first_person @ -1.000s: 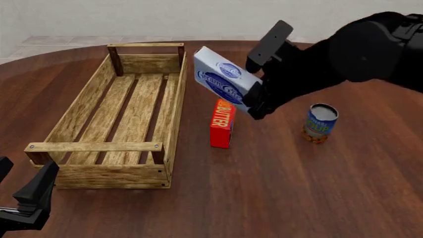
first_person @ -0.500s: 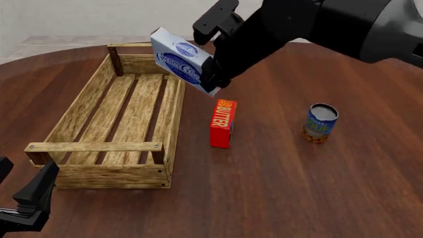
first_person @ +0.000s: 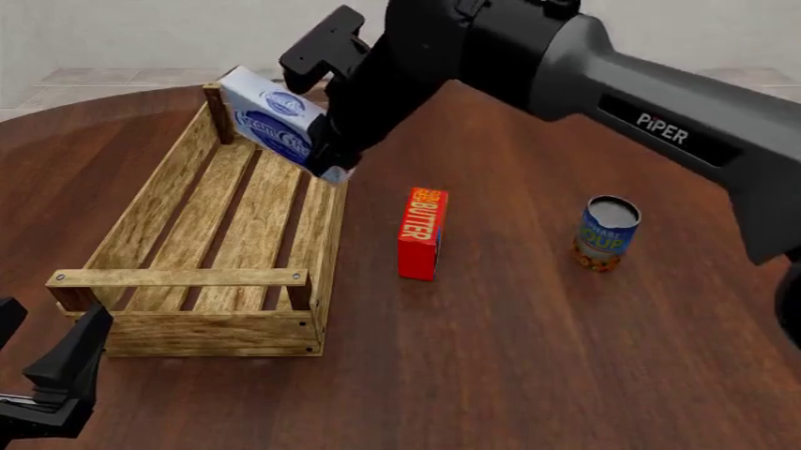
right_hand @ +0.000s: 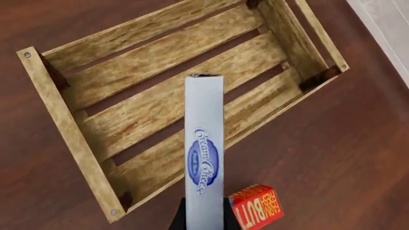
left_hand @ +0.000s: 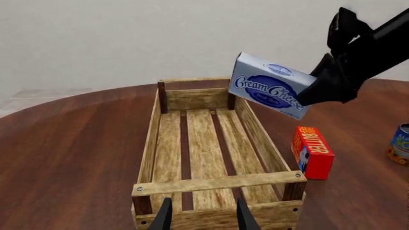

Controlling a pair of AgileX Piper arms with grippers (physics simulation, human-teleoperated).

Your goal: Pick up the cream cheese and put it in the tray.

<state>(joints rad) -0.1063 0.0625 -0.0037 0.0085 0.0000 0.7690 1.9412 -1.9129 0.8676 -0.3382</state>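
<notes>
While the right end effector (first_person: 328,141) clamps the cream cheese (first_person: 276,124) above the tray (first_person: 144,211), the left end effector (left_hand: 203,218) rests open.

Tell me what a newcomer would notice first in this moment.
The big black right gripper holds the cream cheese box tilted in the air over the far right side of the wooden tray. To the tray's right, a red butter box stands on the dark table, with a blue can further right.
</notes>
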